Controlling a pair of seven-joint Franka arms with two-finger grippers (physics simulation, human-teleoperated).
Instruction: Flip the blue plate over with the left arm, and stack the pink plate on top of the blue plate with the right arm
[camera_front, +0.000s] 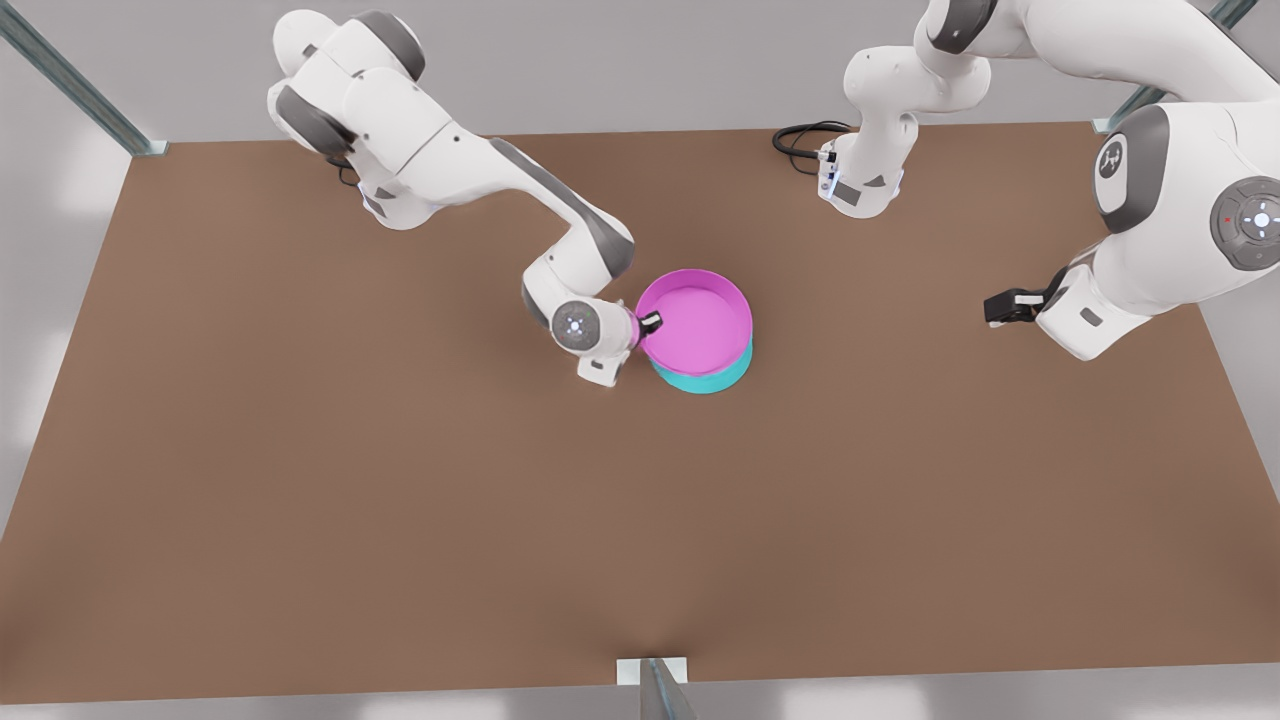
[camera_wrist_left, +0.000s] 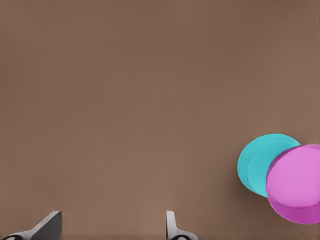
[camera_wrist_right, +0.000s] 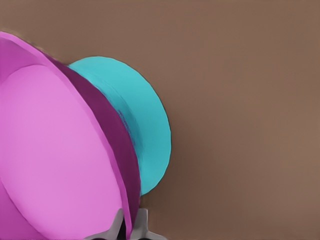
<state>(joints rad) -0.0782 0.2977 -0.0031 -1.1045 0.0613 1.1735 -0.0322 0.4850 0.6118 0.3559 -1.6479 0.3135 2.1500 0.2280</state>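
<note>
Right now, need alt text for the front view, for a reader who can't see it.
The right gripper, on the arm at the front view's left, pinches the rim of the pink plate, which sits open side up over the blue plate on the brown table. The left gripper hangs open at the front view's right, away from the plates.

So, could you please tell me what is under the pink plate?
The blue plate lies under the pink plate, whose rim the right hand pinches. Most of the blue plate's upper face is covered.
</note>
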